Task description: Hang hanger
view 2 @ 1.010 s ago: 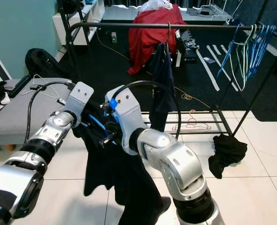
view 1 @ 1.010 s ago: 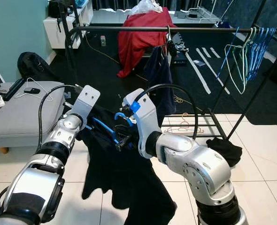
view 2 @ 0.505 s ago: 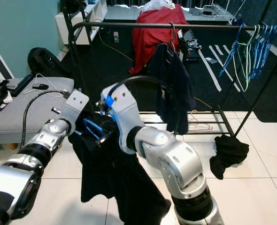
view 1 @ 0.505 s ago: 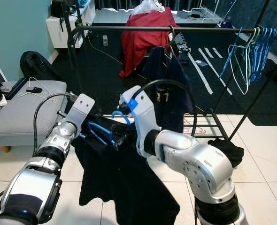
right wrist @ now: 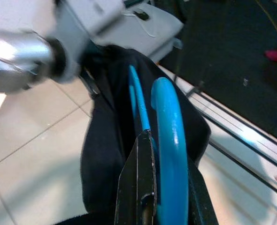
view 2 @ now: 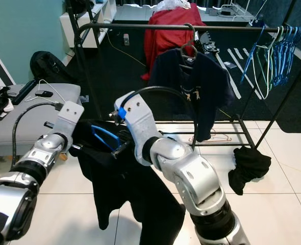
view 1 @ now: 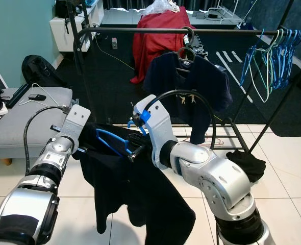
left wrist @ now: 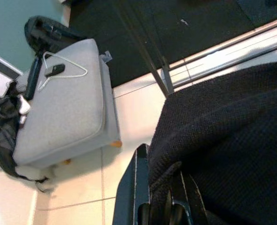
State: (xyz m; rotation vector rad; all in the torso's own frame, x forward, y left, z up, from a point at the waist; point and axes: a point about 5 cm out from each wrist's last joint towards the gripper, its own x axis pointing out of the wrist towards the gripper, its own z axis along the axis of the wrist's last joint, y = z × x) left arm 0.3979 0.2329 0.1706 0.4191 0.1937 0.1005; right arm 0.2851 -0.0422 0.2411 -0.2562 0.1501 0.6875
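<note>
Now we're working the hanger into the garment.
R gripper (view 1: pixel 135 152) is pinching the blue hanger (view 1: pixel 111 141) w/ fingers closed on it; L gripper (view 1: pixel 79 149) is clamping the black garment (view 1: pixel 130 194) at its shoulder. We're judging it best to work the hanger further into the garment's shoulder.

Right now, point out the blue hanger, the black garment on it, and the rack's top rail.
blue hanger (view 1: pixel 111 139), left eye view, on its sloping arm.
black garment (view 1: pixel 132 189), left eye view, on the hanging body.
top rail (view 1: pixel 140 30), left eye view, on the bare bar.
</note>
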